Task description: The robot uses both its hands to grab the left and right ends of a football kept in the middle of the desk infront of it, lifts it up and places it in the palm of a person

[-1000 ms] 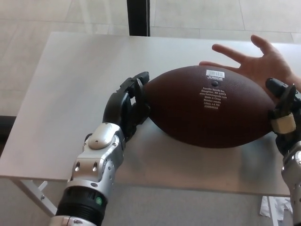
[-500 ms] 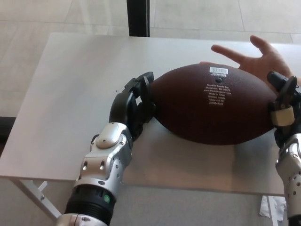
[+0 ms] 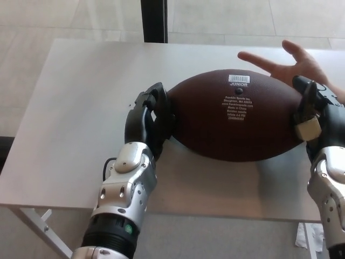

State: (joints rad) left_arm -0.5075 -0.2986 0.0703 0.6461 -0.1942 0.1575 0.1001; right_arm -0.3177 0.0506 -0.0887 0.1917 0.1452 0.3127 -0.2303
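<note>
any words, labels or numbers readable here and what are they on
"JUNIOR": white print on the brown football, just under its white barcode sticker.
The barcode sticker: bars only, any digits too small to read.
Block of small white print below "JUNIOR" on the football: several lines, among them "Franklin Sports Inc.", "Made in China" and "Inflate 4-6 PSI".
Nothing readable on the left hand, the right hand or the table.

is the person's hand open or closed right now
Open: the person's hand is spread, palm up, fingers apart, behind the football held between the robot's two hands.
</note>
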